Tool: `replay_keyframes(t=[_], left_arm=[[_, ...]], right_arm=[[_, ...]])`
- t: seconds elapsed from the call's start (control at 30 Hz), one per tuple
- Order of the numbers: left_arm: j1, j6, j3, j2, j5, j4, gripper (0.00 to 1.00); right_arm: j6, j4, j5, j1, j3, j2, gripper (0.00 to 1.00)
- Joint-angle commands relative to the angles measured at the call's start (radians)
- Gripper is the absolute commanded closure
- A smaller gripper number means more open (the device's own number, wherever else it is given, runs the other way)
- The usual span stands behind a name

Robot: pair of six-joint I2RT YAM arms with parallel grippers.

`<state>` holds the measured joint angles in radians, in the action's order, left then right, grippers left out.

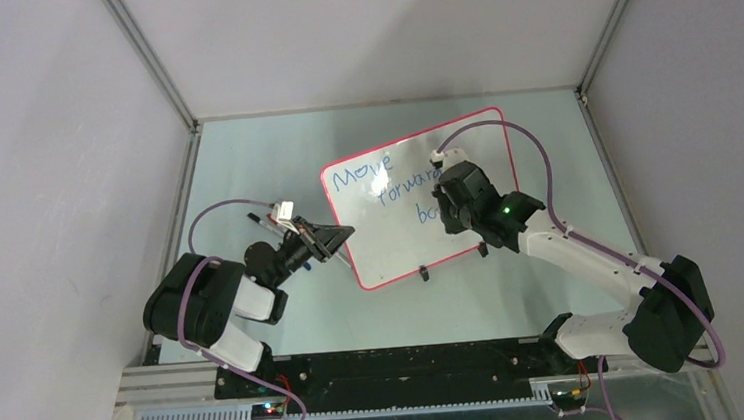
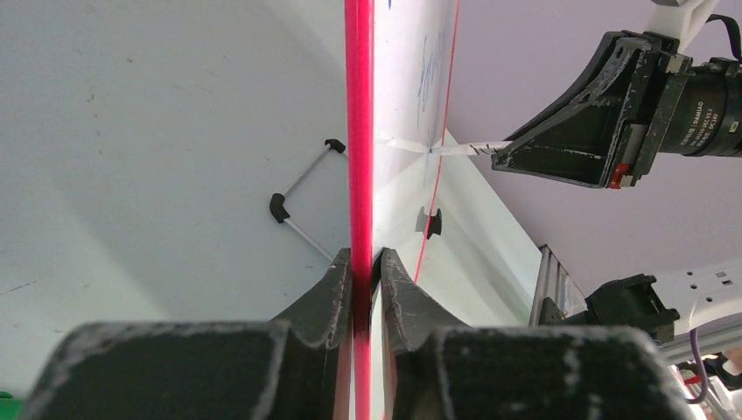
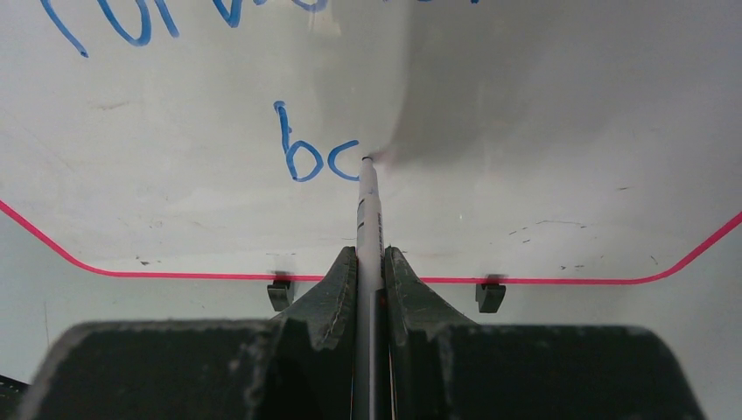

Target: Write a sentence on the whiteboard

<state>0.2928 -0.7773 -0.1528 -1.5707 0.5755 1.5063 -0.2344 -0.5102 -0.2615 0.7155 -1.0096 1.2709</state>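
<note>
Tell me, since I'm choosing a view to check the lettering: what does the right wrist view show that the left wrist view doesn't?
Only the right wrist view: the sentence head-on, "bc" legible, with the marker tip at the "c", pinched in the right gripper. Only the left wrist view: the left gripper clamped on the red frame of the whiteboard, seen edge-on, and the right gripper from the side. Both: the whiteboard, the marker touching it, some blue writing.

The whiteboard (image 1: pixel 391 249) is glossy and smooth, its red-pink frame (image 2: pixel 359 131) shiny like plastic, the marker (image 3: pixel 369 219) smooth white plastic, and the right gripper (image 3: pixel 369 255) has matt black, edge-scuffed fingers (image 3: pixel 337 289).
</note>
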Motion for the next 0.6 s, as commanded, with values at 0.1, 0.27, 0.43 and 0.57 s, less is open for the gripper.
replay_keyframes(t=[0.1, 0.27, 0.43, 0.57], left_arm=[[0.012, 0.058, -0.012, 0.012, -0.015, 0.025, 1.00], [0.011, 0.058, -0.011, 0.011, -0.015, 0.025, 1.00], [0.011, 0.058, -0.013, 0.012, -0.014, 0.025, 1.00], [0.011, 0.058, -0.012, 0.012, -0.015, 0.025, 1.00]], right_arm=[[0.007, 0.050, -0.009, -0.007, -0.054, 0.010, 1.00], [0.009, 0.056, 0.000, -0.001, -0.058, 0.012, 1.00], [0.012, 0.061, 0.009, 0.004, -0.059, 0.014, 1.00], [0.014, 0.061, 0.013, 0.009, -0.058, 0.015, 1.00]])
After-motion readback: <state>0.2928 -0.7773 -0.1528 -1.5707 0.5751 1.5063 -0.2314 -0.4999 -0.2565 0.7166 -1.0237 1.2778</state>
